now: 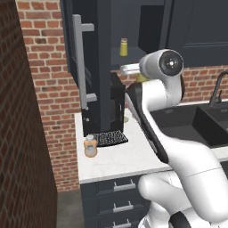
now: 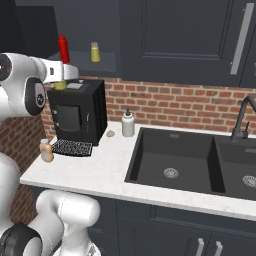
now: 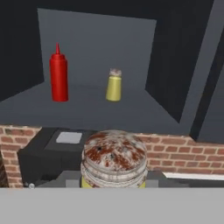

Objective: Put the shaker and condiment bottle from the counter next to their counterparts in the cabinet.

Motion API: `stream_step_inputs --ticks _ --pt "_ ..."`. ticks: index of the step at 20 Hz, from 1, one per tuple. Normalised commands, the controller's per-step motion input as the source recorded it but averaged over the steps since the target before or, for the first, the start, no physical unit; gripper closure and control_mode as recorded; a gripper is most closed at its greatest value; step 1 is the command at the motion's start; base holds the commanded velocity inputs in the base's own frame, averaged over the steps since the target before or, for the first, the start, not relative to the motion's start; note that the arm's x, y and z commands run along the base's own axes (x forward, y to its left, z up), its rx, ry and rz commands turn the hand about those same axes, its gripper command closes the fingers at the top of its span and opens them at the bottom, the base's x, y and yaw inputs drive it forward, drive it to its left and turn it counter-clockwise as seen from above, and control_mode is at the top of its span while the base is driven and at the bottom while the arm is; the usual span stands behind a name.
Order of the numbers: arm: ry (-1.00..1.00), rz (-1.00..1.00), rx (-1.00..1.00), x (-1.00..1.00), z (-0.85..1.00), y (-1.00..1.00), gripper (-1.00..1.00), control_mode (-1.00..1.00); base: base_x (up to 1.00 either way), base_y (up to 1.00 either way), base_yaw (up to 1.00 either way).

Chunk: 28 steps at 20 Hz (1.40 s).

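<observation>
Two shakers show: nearest, the shaker (image 3: 114, 164) stands upright, long axis vertical, rusty cap up, pinched in the claw (image 3: 114, 183) just above the black coffee machine (image 2: 77, 111) and in front of the open cabinet (image 1: 95, 67). One condiment bottle (image 2: 46, 150) stands upright on the surface (image 2: 95, 172), left of the coffee machine's grille tray, well below the claw. One white soap dispenser (image 2: 128, 123) stands right of the coffee machine, by the black sink (image 2: 175, 160). Farther, on the cabinet shelf above the coffee machine, one red ketchup bottle (image 3: 58, 78) and one pale-yellow shaker (image 3: 113, 85) stand upright, apart.
</observation>
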Motion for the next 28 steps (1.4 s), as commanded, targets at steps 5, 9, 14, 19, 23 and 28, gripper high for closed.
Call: stream_step_inputs --ticks 5,9,14,19,23,28 --pt "-0.1 -0.17 0.0 0.0 0.22 -0.08 1.0 -1.0 0.0 0.0 0.0" --pt "-0.12 0.0 0.0 0.04 0.0 0.0 1.0 -1.0 0.0 0.0 0.0" --pt "-0.08 0.0 0.05 0.31 0.09 -0.21 1.0 -1.0 0.0 0.0 0.0" --pt "-0.01 0.03 0.04 0.32 0.16 -0.2 1.0 -1.0 0.0 0.0 0.0" --pt "0.0 0.01 0.0 0.22 0.17 -0.03 1.0 -1.0 0.0 0.0 0.0" --pt "0.0 0.0 0.0 0.25 0.23 0.0 1.0 -1.0 0.0 0.0 0.0"
